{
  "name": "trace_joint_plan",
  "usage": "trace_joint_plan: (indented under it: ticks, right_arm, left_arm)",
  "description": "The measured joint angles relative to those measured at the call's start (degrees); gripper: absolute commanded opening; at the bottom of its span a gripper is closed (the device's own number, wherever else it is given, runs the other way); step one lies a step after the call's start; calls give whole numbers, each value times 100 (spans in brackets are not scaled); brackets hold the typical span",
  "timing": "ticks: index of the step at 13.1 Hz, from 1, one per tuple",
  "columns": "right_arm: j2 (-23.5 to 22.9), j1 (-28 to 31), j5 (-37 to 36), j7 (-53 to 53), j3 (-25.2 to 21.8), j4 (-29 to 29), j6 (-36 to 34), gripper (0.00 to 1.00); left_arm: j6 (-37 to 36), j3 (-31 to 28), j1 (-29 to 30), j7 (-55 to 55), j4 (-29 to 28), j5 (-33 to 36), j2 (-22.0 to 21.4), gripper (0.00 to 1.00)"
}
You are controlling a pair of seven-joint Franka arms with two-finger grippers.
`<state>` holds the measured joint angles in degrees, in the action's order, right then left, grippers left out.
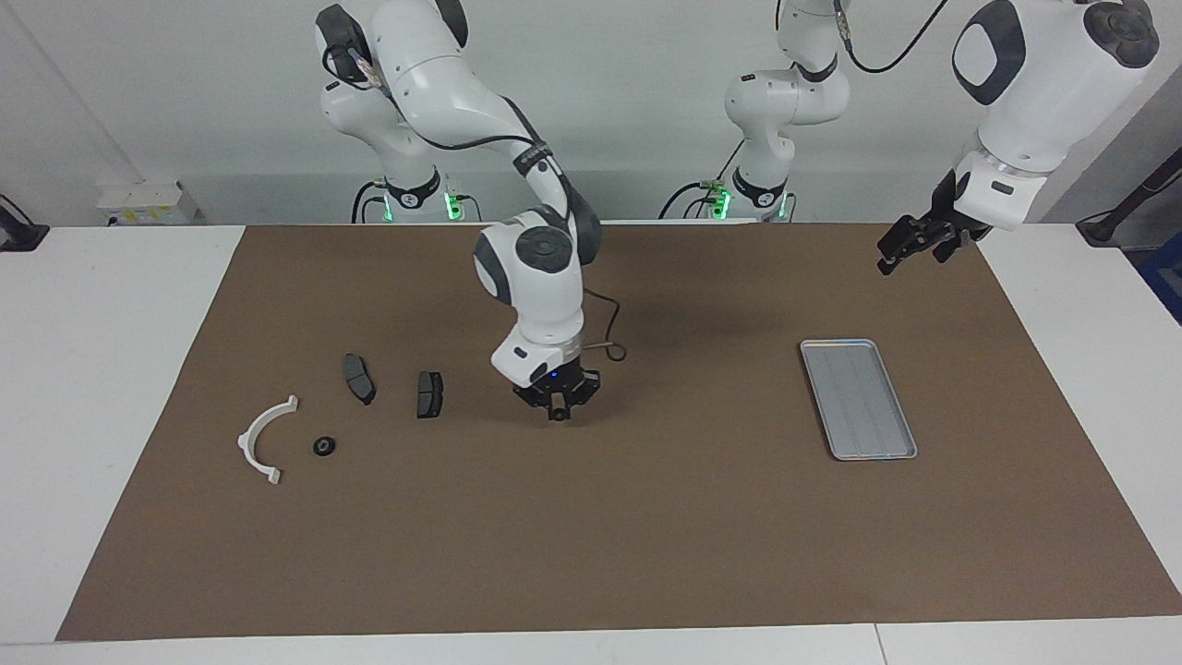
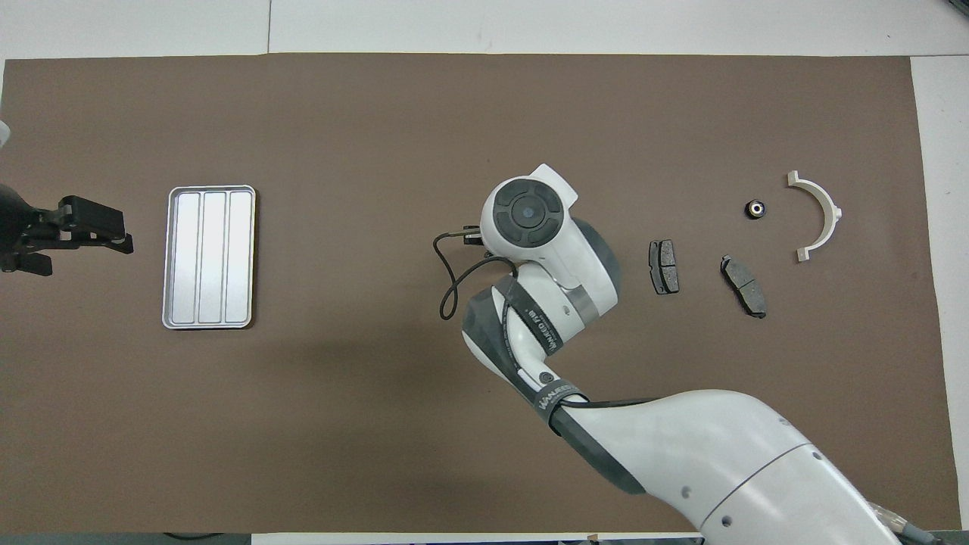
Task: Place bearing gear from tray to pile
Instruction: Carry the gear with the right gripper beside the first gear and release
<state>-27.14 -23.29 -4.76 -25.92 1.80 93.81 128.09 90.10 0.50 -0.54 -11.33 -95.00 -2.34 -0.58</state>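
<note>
The bearing gear (image 1: 323, 446) (image 2: 755, 209), a small black ring with a pale centre, lies on the brown mat beside the white semicircular bracket (image 1: 266, 440) (image 2: 818, 214) of the pile. Two dark grey pads (image 1: 359, 378) (image 1: 429, 393) (image 2: 663, 266) (image 2: 744, 285) lie nearer the robots. The silver tray (image 1: 836, 406) (image 2: 172, 261) sits toward the left arm's end with nothing in it. My right gripper (image 1: 559, 413) points down, shut on an object, over the mat between pile and tray, close to the pads. The overhead view hides it under its own wrist. My left gripper (image 1: 910, 247) (image 2: 98, 231) waits open, raised beside the tray.
A brown mat (image 1: 591, 536) (image 2: 454, 113) covers most of the white table. The right arm's black cable (image 1: 611, 332) (image 2: 448, 280) loops out from its wrist above the mat.
</note>
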Motion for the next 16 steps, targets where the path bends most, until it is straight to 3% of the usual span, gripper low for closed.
trace_joint_plan:
  ticks: [3,7,16]
  right_arm:
    - [429,986,30,1513,-11,-9,-369,0]
    - [481,2082,259,3013,-5,54,-458,0]
    - [315,2362,350,3353,3,979,296,0]
  left_arm:
    - [0,0,0,0,0,1,-1,100]
    - [0,0,0,0,0,2,-2,100]
    - [0,0,0,0,0,4,-3,100]
